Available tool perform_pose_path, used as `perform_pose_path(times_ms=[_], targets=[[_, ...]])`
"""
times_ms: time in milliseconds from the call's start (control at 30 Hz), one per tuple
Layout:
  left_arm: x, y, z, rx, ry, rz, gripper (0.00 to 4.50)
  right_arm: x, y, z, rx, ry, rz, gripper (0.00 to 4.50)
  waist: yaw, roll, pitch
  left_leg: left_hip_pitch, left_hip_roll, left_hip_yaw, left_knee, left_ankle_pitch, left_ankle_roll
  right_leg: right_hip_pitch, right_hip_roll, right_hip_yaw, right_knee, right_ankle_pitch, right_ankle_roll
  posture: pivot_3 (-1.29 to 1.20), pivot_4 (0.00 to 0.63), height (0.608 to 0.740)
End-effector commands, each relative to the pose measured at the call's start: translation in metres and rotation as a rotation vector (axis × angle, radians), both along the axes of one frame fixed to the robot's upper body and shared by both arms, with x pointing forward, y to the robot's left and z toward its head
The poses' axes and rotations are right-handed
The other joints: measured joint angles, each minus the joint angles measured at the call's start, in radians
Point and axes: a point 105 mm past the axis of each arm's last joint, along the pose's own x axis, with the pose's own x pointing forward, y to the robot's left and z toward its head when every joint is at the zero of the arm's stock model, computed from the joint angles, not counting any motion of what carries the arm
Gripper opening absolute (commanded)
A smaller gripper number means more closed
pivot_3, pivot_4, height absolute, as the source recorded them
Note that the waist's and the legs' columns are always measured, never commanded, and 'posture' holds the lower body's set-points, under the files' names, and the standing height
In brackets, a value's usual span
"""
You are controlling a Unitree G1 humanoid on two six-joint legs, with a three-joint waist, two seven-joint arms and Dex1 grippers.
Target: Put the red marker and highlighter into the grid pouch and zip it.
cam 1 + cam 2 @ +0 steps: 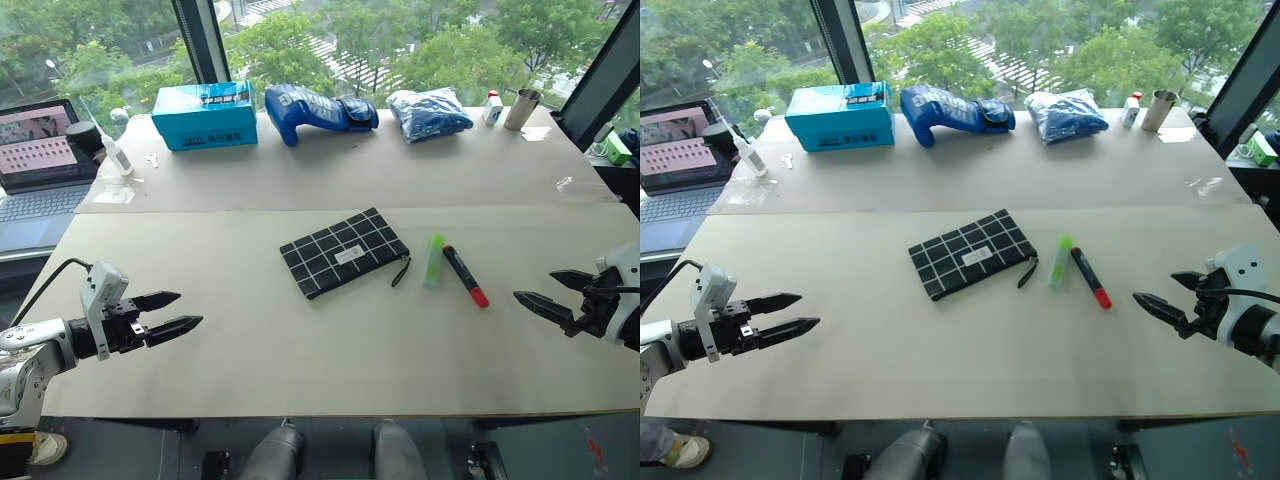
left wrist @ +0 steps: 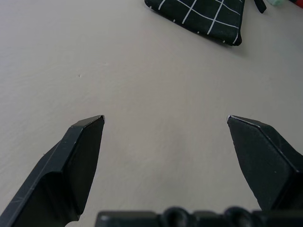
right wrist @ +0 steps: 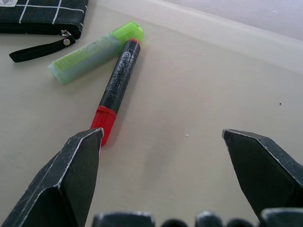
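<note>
Left gripper [image 1: 178, 311], at 8 o'clock on the worktop [image 1: 250, 360], is spread wide and empty; right gripper [image 1: 535, 290], at 4 o'clock, likewise. Pouch [image 1: 343, 251] lies flat at centre. Highlighter [image 1: 433, 260] and marker [image 1: 465, 275] lie at its 3 o'clock, far ends touching, near ends splayed apart.

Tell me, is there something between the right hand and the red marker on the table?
No. Only bare table lies between the open right hand and the red marker. The highlighter lies on the marker's far side, towards the grid pouch, so it does not block the way.
</note>
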Motion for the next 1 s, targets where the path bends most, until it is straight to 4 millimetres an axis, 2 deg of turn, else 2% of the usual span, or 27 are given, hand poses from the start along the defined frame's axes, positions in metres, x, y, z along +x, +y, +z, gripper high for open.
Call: perform_pose_path(times_ms=[33, 167, 267, 467, 633, 800, 867, 1000], targets=[[0.003, 0.002, 0.014, -0.004, -0.061, 0.003, 4.5, 0.003, 0.002, 0.017, -0.016, -0.059, 0.013, 4.47, 0.0, 0.0, 0.0, 0.0, 0.0, 0.0, 0.0, 0.0, 0.0, 0.0, 0.0, 0.0, 0.0, 0.0, 0.0, 0.0, 0.15, 0.74], [0.005, 0.001, 0.011, 0.002, -0.079, -0.003, 4.5, 0.008, 0.001, 0.016, -0.019, -0.077, -0.01, 4.47, 0.0, 0.0, 0.0, 0.0, 0.0, 0.0, 0.0, 0.0, 0.0, 0.0, 0.0, 0.0, 0.0, 0.0, 0.0, 0.0, 0.15, 0.74], [0.016, 0.0, 0.006, 0.063, -0.149, -0.003, 4.5, 0.018, 0.006, 0.029, 0.035, -0.134, -0.028, 3.77, 0.0, 0.0, 0.0, 0.0, 0.0, 0.0, 0.0, 0.0, 0.0, 0.0, 0.0, 0.0, 0.0, 0.0, 0.0, 0.0, 0.15, 0.74], [0.024, -0.01, 0.004, 0.273, -0.317, -0.146, 4.5, 0.034, 0.059, 0.046, 0.062, -0.182, 0.164, 1.74, -0.004, 0.0, 0.0, 0.0, 0.0, 0.0, 0.0, 0.0, -0.001, 0.0, 0.0, 0.0, 0.0, 0.0, 0.0, 0.0, 0.15, 0.74], [0.036, -0.014, 0.002, 0.441, -0.441, -0.221, 4.5, 0.052, 0.129, 0.039, 0.09, -0.183, 0.364, 0.02, -0.005, 0.0, 0.0, 0.0, 0.001, 0.0, 0.0, 0.0, -0.001, -0.001, 0.0, 0.0, -0.001, 0.0, -0.001, 0.0, 0.15, 0.74], [0.047, -0.03, -0.008, 0.594, -0.566, -0.335, 4.5, 0.088, 0.17, 0.012, -0.01, -0.178, 0.359, 0.02, -0.001, -0.001, 0.0, -0.001, 0.0, 0.0, 0.0, 0.002, -0.003, -0.001, 0.0, 0.0, -0.001, 0.001, 0.0, 0.0, 0.15, 0.74], [0.052, -0.042, -0.007, 0.598, -0.616, -0.369, 4.5, 0.105, 0.181, 0.011, -0.03, -0.201, 0.327, 0.02, -0.002, -0.001, 0.0, -0.002, 0.0, 0.0, 0.001, 0.003, -0.004, -0.002, 0.0, 0.0, -0.001, 0.002, 0.0, 0.0, 0.15, 0.74], [0.06, -0.063, -0.001, 0.592, -0.696, -0.414, 4.5, 0.124, 0.197, 0.004, -0.13, -0.212, 0.313, 0.02, -0.004, -0.001, 0.0, -0.006, -0.001, 0.0, 0.004, 0.006, -0.01, -0.005, 0.0, -0.001, 0.001, 0.003, 0.001, 0.0, 0.15, 0.74]])
